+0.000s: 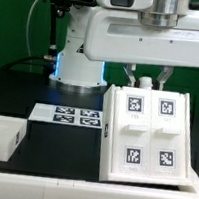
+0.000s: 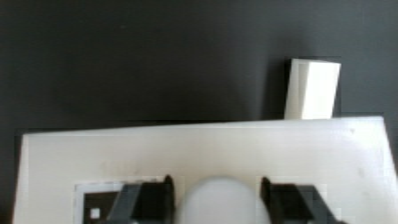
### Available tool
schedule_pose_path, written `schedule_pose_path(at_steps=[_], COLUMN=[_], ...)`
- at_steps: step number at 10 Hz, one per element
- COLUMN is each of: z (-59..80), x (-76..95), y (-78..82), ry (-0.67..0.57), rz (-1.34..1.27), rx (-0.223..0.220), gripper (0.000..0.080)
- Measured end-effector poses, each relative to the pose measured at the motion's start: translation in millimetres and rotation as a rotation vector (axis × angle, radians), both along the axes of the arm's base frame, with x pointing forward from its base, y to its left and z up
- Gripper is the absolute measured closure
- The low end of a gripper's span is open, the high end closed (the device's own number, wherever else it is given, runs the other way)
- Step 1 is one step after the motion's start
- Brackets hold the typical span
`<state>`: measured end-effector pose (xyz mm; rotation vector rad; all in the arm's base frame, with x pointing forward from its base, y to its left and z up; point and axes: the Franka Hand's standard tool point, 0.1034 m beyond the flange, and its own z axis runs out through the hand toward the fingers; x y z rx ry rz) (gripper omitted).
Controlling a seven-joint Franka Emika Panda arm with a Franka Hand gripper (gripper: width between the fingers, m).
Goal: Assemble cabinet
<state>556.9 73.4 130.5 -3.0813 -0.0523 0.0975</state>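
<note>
White plastic cabinet (image 1: 144,133) stands on the black table (image 1: 50,154) at the exterior view's right, just beside the marker board (image 1: 70,115). The gripper (image 1: 149,83) sits at the cabinet's top edge, jaws apart around a rounded white peg (image 2: 217,200). Whether they pinch it cannot be told.

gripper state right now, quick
gripper: jaws apart, astride a rounded white bit of the cabinet; cannot tell whether they are clamped on it

Exterior view close, front-on to the arm (image 1: 145,38); wrist view down onto shared cabinet (image 1: 142,133).
</note>
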Motion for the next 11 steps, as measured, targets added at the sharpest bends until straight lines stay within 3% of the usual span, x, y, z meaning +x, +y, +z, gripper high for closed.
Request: schedule_pose_path(at_steps=[2, 6, 11], z=[5.6, 11.2, 13.3], x=[16.2, 22.5, -1.9], y=[3.2, 4.7, -0.1], ry=[0.036, 0.073, 0.092], rz=[-0.021, -0.016, -0.004], rx=[0.002, 0.003, 0.009], gripper=[0.0577, 0.0577, 0.0577])
